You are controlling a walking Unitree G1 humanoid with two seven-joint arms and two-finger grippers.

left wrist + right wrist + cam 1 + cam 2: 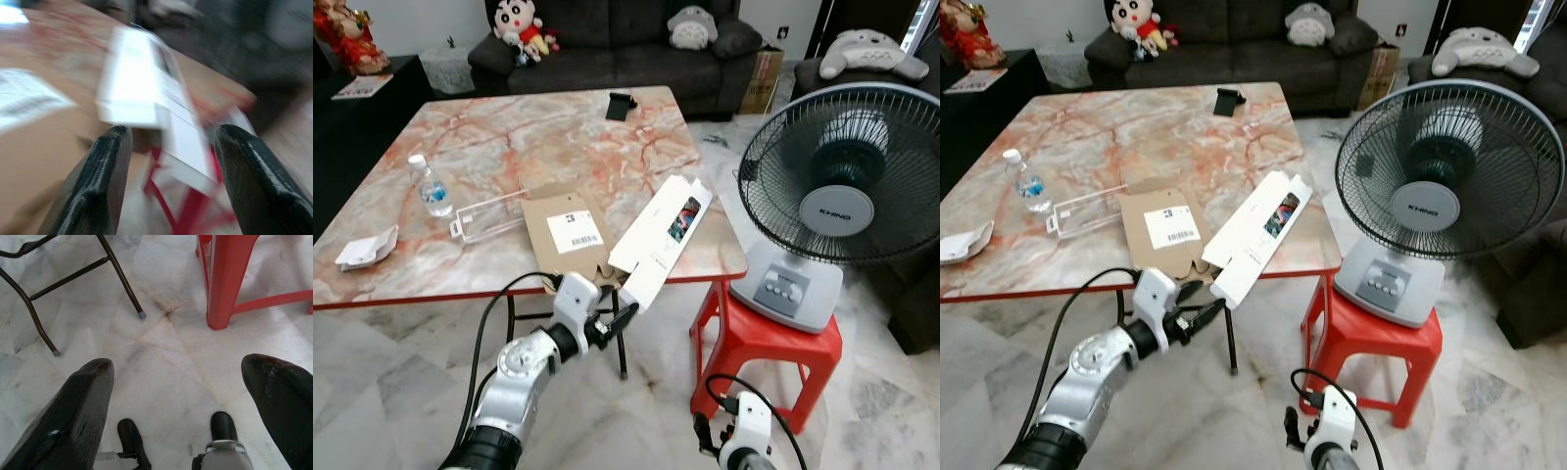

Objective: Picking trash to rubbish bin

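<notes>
on the far left of the marble table (460,127) lies a crumpled white wrapper (367,249), close to the near edge. a little further in stands a small water bottle (430,186), upright with its cap on, and just beside it a clear plastic tray (489,216) lies flat. none of these looks touched yet, and each seems likely trash for later trips.

next comes a flattened brown cardboard piece (563,235) with a white label, lying at the table's near edge. partly over its right side rests a long white box (661,240), flaps open, angled so that its lower end hangs out past the edge. that overhang probably explains the approach from in front: the free end offers something to pinch without scraping the tabletop.

the left pincer (619,320) is raised right at that hanging end, its fingers (100,181) spread apart with the box between and beyond them, not closed on it.

further right a fan (837,186) sits on a red stool (764,338). the right pincer (178,396) hangs low over the floor, open and holding nothing. no rubbish bin can be made out.
</notes>
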